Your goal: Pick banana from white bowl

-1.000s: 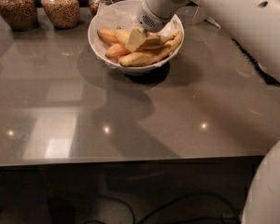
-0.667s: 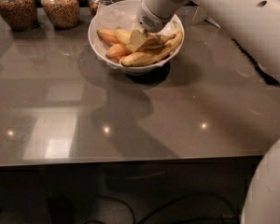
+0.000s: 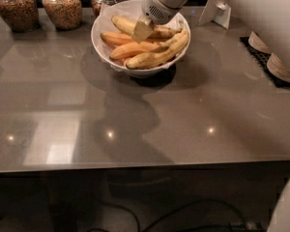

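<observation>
The white bowl (image 3: 102, 42), lined with crumpled white paper, stands at the back middle of the table and holds several bananas. The bright-yellow banana (image 3: 122, 23) lies at the back of the pile, partly under the gripper. Two orange-tinged bananas (image 3: 128, 48) lie in the middle. A long brown-flecked curved banana (image 3: 160, 54) lies along the front right. My gripper (image 3: 142, 31) reaches down from the upper right into the bowl, its tip on or just above the yellow banana. The contact is hidden.
Three glass jars (image 3: 62, 5) of dry goods stand along the back left edge. A white card stand (image 3: 217, 8) is behind the bowl on the right. Stacked off-white bowls (image 3: 270, 57) sit on a black mat at the far right. My arm fills the upper right.
The gripper tip has shifted slightly up and back over the bowl. The bananas have visibly shifted; the bowl has not visibly moved.
</observation>
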Available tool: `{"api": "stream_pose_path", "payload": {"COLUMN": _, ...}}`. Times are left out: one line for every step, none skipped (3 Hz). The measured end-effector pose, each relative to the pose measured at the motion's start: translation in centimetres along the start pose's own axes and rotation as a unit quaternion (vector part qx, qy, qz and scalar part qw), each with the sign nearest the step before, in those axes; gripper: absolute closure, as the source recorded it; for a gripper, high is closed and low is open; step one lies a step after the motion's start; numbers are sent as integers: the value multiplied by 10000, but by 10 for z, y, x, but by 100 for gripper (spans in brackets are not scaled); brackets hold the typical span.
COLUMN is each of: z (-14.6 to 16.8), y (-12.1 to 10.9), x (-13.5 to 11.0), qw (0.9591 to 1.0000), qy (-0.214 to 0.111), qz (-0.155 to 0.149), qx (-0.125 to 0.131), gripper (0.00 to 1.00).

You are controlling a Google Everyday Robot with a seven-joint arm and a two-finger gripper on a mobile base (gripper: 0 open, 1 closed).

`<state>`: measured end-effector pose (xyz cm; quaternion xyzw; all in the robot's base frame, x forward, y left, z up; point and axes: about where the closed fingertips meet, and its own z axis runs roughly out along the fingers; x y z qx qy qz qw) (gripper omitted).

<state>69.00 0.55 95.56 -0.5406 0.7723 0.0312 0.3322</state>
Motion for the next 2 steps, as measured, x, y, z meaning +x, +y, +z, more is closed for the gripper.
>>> {"api": "stream_pose_path", "payload": {"z": -27, "y": 8, "x": -4, "qw": 9988, "qy": -345, "qz": -335, "qx": -23, "gripper": 100}}
{"api": "stream_pose_path", "payload": {"z": -59, "y": 28, "x": 15, "qw": 9955, "qy": -715, "qz": -588, "qx": -181, "gripper": 100}}
